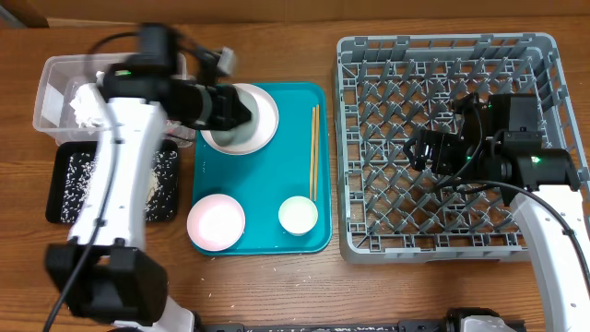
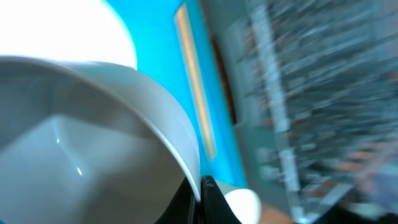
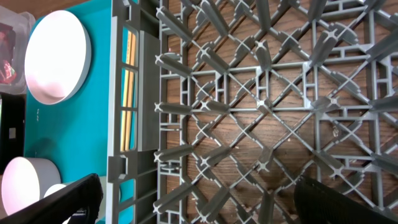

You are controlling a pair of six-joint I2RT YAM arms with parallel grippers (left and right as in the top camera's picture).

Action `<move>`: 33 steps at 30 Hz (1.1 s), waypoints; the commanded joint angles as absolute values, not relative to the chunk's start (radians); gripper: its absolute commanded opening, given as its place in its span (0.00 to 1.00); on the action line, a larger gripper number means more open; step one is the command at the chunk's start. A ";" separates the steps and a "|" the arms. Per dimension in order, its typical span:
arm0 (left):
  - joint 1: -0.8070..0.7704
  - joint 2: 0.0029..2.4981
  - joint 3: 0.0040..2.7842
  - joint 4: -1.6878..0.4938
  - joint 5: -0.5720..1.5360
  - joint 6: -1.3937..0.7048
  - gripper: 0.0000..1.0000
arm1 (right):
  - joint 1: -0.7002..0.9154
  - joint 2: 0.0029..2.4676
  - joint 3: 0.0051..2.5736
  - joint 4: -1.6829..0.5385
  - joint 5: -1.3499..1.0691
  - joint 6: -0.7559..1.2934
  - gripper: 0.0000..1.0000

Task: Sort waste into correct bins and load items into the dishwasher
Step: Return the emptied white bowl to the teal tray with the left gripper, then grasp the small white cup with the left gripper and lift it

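— Judging the waste side nearly finished: crumpled tissue (image 1: 90,103) lying in the clear tub (image 1: 46,92) at the far-left corner, rice scraps (image 1: 78,180) spread over the black tray (image 1: 53,184) along the left edge. Cannot make out the foil wrapper.

— And the loading?

— Barely begun, by the look of it. Nothing standing in the dish rack (image 1: 433,44) at the right edge. Shows the left gripper (image 1: 241,106) pinched on the rim of the white bowl (image 2: 93,143), over the white plate (image 1: 265,115) at the far end of the teal tray (image 1: 263,242) mid-bench. Lifted, not touching. Shows the right gripper (image 1: 415,148) hovering over the rack's pegs, fingers spread wide, holding nothing.

— Leaves 5 things, then?

— Seems so: bowl, white plate, then pink plate (image 1: 216,221) and small cup (image 1: 298,214) toward the tray's near end, plus 2 chopsticks (image 1: 314,152) lying along its right rim.

— Room to move?

— Plenty inside the rack. Tight between tray rim and rack wall, though, with the chopsticks just beside that gap. Would call for lifting the bowl over the lattice wall, not sliding, and keeping clear of the right gripper over the middle.
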State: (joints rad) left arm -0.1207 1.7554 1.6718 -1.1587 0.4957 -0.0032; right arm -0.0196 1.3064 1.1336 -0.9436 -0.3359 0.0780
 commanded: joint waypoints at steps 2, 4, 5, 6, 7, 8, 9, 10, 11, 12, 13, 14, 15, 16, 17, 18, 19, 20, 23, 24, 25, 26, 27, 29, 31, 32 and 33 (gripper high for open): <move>-0.260 1.847 1.670 -1.201 0.091 -0.091 0.04 | -0.023 1.302 1.156 -0.941 -0.339 0.081 1.00; -0.298 1.885 1.670 -1.218 0.077 -0.091 0.04 | -0.023 1.302 1.156 -0.941 -0.339 0.081 1.00; -0.315 1.908 1.670 -1.226 0.078 -0.091 0.04 | -0.023 1.302 1.156 -0.941 -0.339 0.081 1.00; -0.336 1.939 1.670 -1.242 0.078 -0.097 0.04 | -0.023 1.302 1.156 -0.941 -0.339 0.081 1.00; -0.348 1.959 1.670 -1.254 0.078 -0.106 0.04 | -0.023 1.302 1.156 -0.941 -0.339 0.081 1.00; -0.355 1.972 1.670 -1.264 0.078 -0.106 0.04 | -0.023 1.302 1.156 -0.941 -0.339 0.082 1.00; -0.364 1.990 1.670 -1.277 0.078 -0.106 0.04 | -0.023 1.302 1.156 -0.941 -0.339 0.082 1.00; -0.371 2.003 1.670 -1.287 0.078 -0.106 0.04 | -0.023 1.302 1.156 -0.941 -0.339 0.082 1.00; -0.382 2.028 1.670 -1.308 0.078 -0.106 0.04 | -0.023 1.302 1.156 -0.941 -0.339 0.082 1.00; -0.386 2.040 1.670 -1.314 0.078 -0.106 0.04 | -0.023 1.302 1.156 -0.941 -0.339 0.082 1.00; -0.387 2.047 1.670 -1.317 0.078 -0.106 0.04 | -0.023 1.302 1.156 -0.941 -0.339 0.082 1.00; -0.388 2.055 1.670 -1.321 0.078 -0.106 0.04 | -0.023 1.302 1.156 -0.940 -0.339 0.081 1.00; -0.387 2.059 1.670 -1.323 0.078 -0.107 0.08 | -0.023 1.302 1.156 -0.940 -0.339 0.082 1.00; -0.387 2.061 1.670 -1.324 0.078 -0.106 0.28 | -0.023 1.302 1.156 -0.940 -0.339 0.082 1.00; -0.387 2.061 1.670 -1.324 0.078 -0.106 0.38 | -0.023 1.302 1.156 -0.940 -0.339 0.082 1.00; -0.387 2.061 1.670 -1.324 0.078 -0.106 0.47 | -0.023 1.302 1.156 -0.940 -0.339 0.082 1.00; -0.387 2.061 1.670 -1.324 0.079 -0.106 0.51 | -0.023 1.302 1.156 -0.940 -0.339 0.082 1.00; -0.387 2.061 1.670 -1.324 0.080 -0.107 0.52 | -0.023 1.302 1.156 -0.940 -0.339 0.082 1.00; -0.387 2.061 1.685 -1.328 0.104 -0.106 0.53 | -0.023 1.302 1.156 -0.940 -0.339 0.082 1.00; -0.386 2.061 1.708 -1.339 0.132 -0.105 0.54 | -0.023 1.302 1.156 -0.940 -0.339 0.082 1.00; -0.386 2.060 1.731 -1.349 0.151 -0.103 0.56 | -0.023 1.302 1.156 -0.940 -0.339 0.082 1.00; -0.386 2.059 1.759 -1.363 0.173 -0.093 0.59 | -0.023 1.302 1.156 -0.941 -0.339 0.082 1.00; -0.386 2.059 1.787 -1.380 0.194 -0.074 0.60 | -0.023 1.302 1.156 -0.941 -0.339 0.082 1.00; -0.387 2.059 1.841 -1.417 0.231 -0.039 0.62 | -0.023 1.302 1.156 -0.941 -0.339 0.082 1.00; -0.394 2.059 1.885 -1.465 0.269 0.015 0.63 | -0.023 1.302 1.156 -0.940 -0.339 0.082 1.00; -0.396 2.059 1.892 -1.480 0.276 0.032 0.64 | -0.023 1.302 1.156 -0.940 -0.339 0.082 1.00; -0.400 2.059 1.895 -1.503 0.283 0.058 0.64 | -0.023 1.302 1.156 -0.938 -0.339 0.082 1.00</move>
